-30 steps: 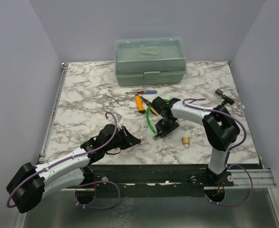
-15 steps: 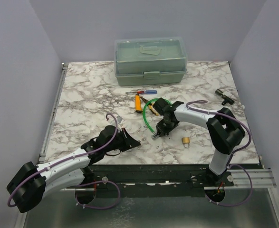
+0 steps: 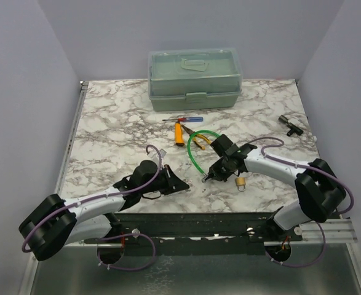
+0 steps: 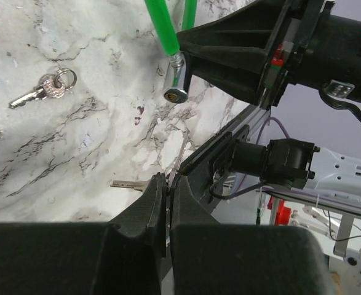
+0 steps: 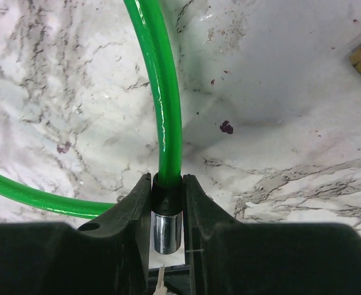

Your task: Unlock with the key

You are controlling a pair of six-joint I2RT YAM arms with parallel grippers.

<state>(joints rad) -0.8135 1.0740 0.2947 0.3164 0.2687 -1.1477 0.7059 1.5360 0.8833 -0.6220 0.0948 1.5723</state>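
The left gripper (image 4: 166,178) has its jaws drawn together to a thin slit. The key (image 4: 128,184) appears to be pinched there. Its thin silver blade points ahead from the tips, toward the lock barrel, and its head is hidden by the fingers. It is too small to make out from the top camera.

Ahead of these jaws and slightly to their right hangs the steel lock barrel (image 4: 175,92) of a green cable lock (image 5: 168,110), with its round end face turned toward the left wrist camera. The right gripper (image 5: 166,192) holds this barrel. Its jaws clamp the black collar and the steel end from both sides, and the green cable runs straight out ahead of them before curving off to their left.

A ring of small keys (image 4: 43,90) lies on the marble table (image 3: 106,129), ahead of the left jaws and well off to their left. A brass padlock (image 3: 241,182) sits just beside the right gripper.
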